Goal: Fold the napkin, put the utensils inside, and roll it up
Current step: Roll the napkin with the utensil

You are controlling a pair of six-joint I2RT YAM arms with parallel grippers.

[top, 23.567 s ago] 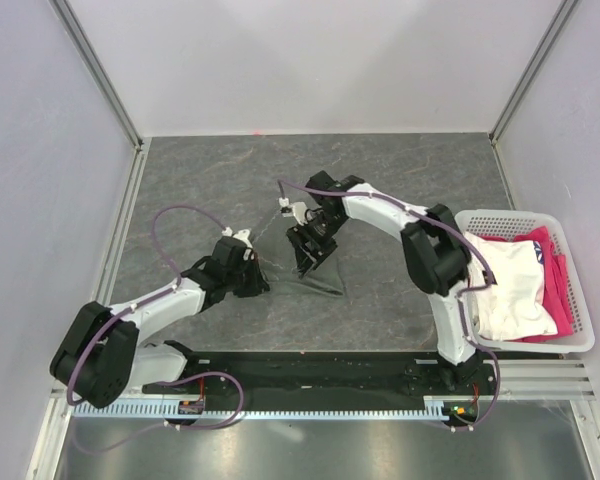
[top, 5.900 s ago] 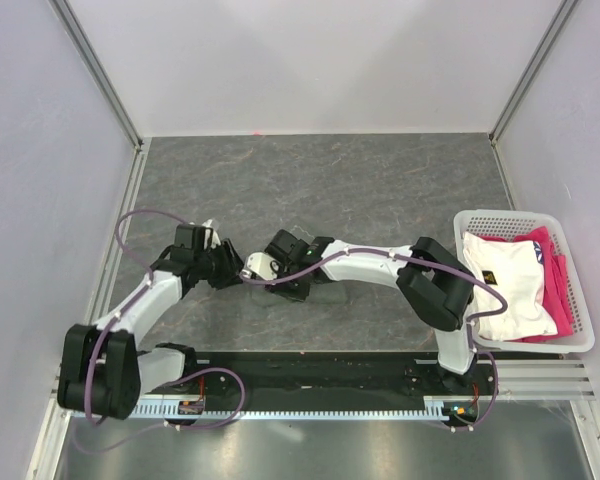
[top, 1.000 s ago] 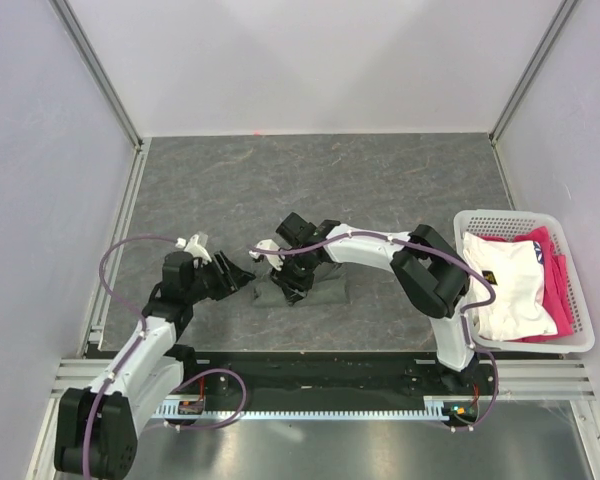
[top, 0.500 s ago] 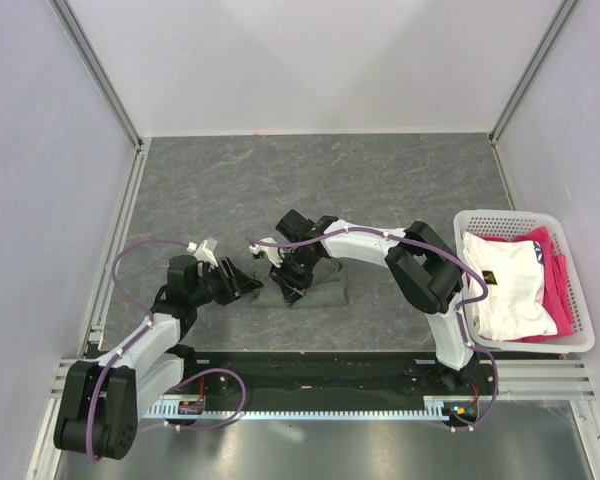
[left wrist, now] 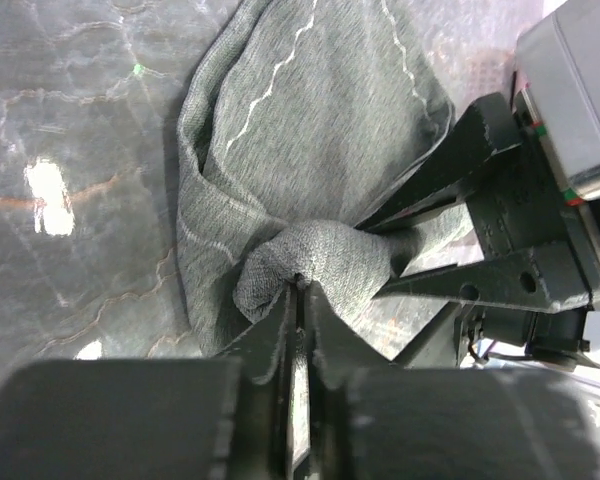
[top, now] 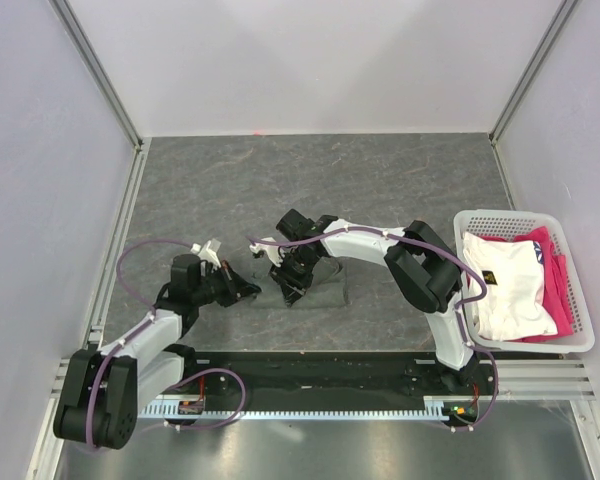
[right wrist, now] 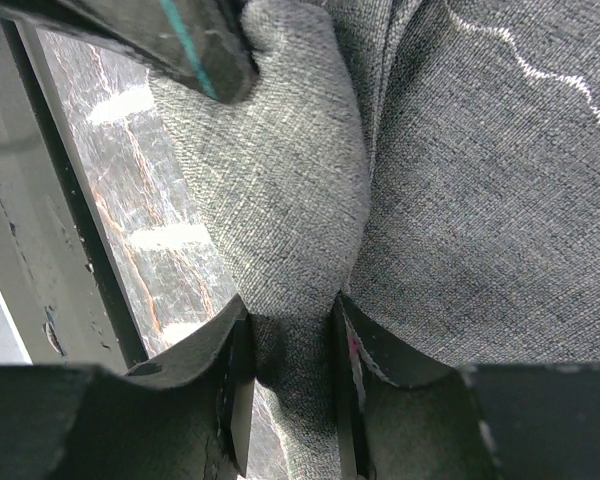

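On the table (top: 380,180), the napkin (left wrist: 310,130) lies bunched front of centre, soft, light and likely to slump. The right gripper (right wrist: 288,322) clamps it near the middle; the left gripper (left wrist: 300,290), fingers together, touches its left end, the likeliest hold.

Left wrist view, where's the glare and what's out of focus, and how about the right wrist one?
Left wrist view: white glare patches on the table, napkin weave sharp, the left hand close to the lens soft. Right wrist view: napkin crisp, right hand blurred at the bottom, glare streaks on the table.
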